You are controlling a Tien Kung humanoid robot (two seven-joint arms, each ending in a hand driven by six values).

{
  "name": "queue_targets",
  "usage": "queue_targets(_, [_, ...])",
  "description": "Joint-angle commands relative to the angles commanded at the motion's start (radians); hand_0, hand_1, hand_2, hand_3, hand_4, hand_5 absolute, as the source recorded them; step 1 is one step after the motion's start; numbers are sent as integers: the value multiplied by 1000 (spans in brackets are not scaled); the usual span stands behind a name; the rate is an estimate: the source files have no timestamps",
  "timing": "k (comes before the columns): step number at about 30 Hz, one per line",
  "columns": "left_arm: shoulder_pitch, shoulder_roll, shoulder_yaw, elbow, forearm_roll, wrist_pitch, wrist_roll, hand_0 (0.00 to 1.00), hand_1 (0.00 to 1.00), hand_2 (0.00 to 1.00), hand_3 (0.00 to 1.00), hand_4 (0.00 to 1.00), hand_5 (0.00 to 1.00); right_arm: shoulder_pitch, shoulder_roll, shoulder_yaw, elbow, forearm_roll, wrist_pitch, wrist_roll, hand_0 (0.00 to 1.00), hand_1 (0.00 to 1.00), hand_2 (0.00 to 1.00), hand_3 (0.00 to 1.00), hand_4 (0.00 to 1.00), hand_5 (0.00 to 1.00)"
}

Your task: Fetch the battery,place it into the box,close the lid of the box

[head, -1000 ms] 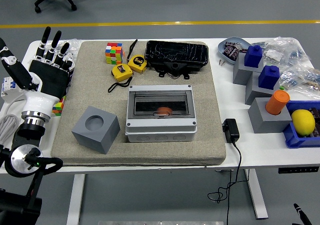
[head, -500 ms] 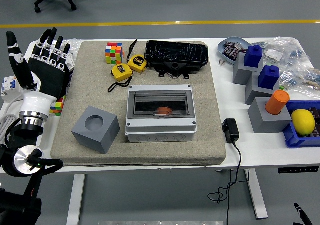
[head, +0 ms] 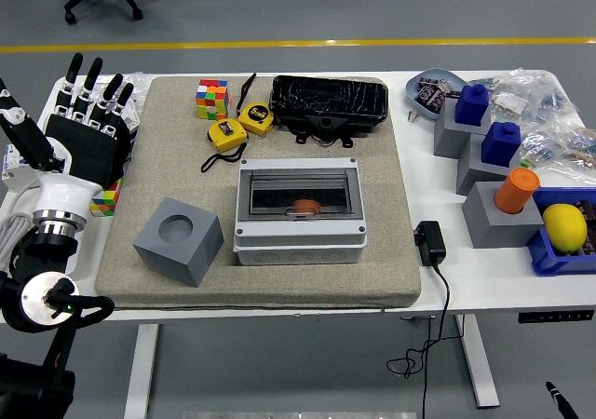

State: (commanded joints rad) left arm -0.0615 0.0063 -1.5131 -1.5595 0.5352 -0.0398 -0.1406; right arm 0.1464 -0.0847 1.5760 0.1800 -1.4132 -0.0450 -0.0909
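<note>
The left hand (head: pixel 84 126) is raised at the left edge of the white table (head: pixel 438 279), fingers spread wide and pointing up and away, holding nothing; its black palm faces the camera and it hovers beside the left border of the grey felt mat (head: pixel 270 279). The right arm barely shows: only a dark tip at the bottom right corner, so its hand is out of sight. In the middle of the mat sits the grey junction box (head: pixel 298 211), its smoky transparent lid (head: pixel 298 195) lying down flat over the opening. Through the lid an orange-brown cylindrical battery (head: pixel 304 207) shows inside the box, lying near the front centre. Left of the box, near the mat's front, stands a grey cube block (head: pixel 179 240) with a round recess in its top. Behind the box lie two yellow tape measures (head: pixel 240 126), a Rubik's cube (head: pixel 212 99) and a black plastic-wrapped case (head: pixel 329 105). Off the mat on the right, a black power adapter (head: pixel 429 242) rests with its cable trailing over the table's near edge. Farther right are grey stepped blocks (head: pixel 484 195) carrying blue pieces and an orange cylinder (head: pixel 517 190), and a lemon (head: pixel 564 226) sits in a blue bin (head: pixel 549 251).
</note>
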Motion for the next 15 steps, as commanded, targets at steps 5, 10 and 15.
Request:
queue_targets(5, [2,2,3,-2,31,-9,0,998,998,853,477,998,921,-3,2,2,0,-5,1,0,728,666,693,745,998,998])
queue_targets(10, [-1,5,5,0,12,-8,-1,998,998,998,957,998,927,-4,3,4,0,-7,1,0,727,667,693,745,998,998])
queue_targets(15, [0,4,8,3,-40,-3,-4,998,998,998,957,998,927,-5,4,3,0,-6,1,-1,727,667,693,745,998,998])
